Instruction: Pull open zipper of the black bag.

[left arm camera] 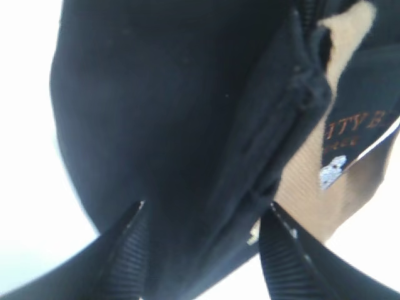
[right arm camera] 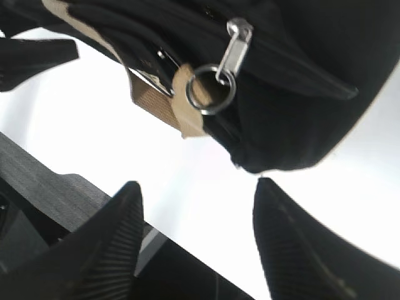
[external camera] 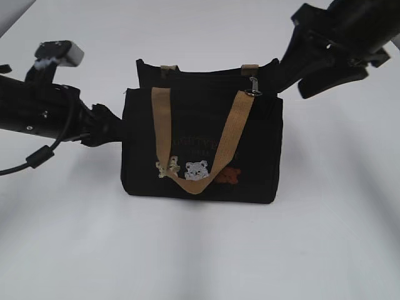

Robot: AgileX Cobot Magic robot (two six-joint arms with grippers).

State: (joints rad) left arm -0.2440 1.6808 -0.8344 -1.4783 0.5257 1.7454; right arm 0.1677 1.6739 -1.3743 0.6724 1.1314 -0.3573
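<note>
The black bag (external camera: 200,150) stands upright mid-table, tan handles draped over its front. Its top gapes between the front and back walls. The zipper's silver ring-and-clasp pull (external camera: 253,87) hangs at the bag's right end, and the right wrist view shows the pull (right arm camera: 215,84) close up, free. My left gripper (external camera: 114,128) is at the bag's left end. In the left wrist view the left gripper (left arm camera: 205,209) is open, with the end of the bag (left arm camera: 187,125) between its fingers. My right gripper (external camera: 290,78) hovers by the bag's upper right corner. That right gripper (right arm camera: 197,187) is open and holds nothing, just below the pull.
The bag stands on a white tabletop (external camera: 200,250). A dark table edge or frame (right arm camera: 56,181) runs behind the right gripper's fingers. The left arm's cable (external camera: 37,156) loops down at the far left.
</note>
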